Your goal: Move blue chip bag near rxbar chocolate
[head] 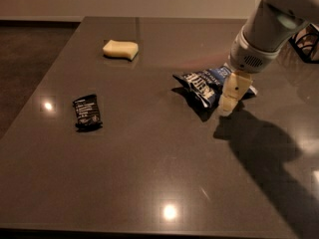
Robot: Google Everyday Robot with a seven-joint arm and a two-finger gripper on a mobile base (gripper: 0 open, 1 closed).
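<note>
Overlapping blue chip bag [201, 83], seemingly: gripper [227, 107]

surface [149, 183]: dark and glossy, I see lamp glints on it
blue chip bag [202, 86]: crumpled, lying right of centre
rxbar chocolate [86, 111]: flat on the left side, well apart from the bag
sponge [120, 49]: pale yellow, far side, left of centre
tool [228, 106]: I see it low over the surface, at the bag's right end
</note>
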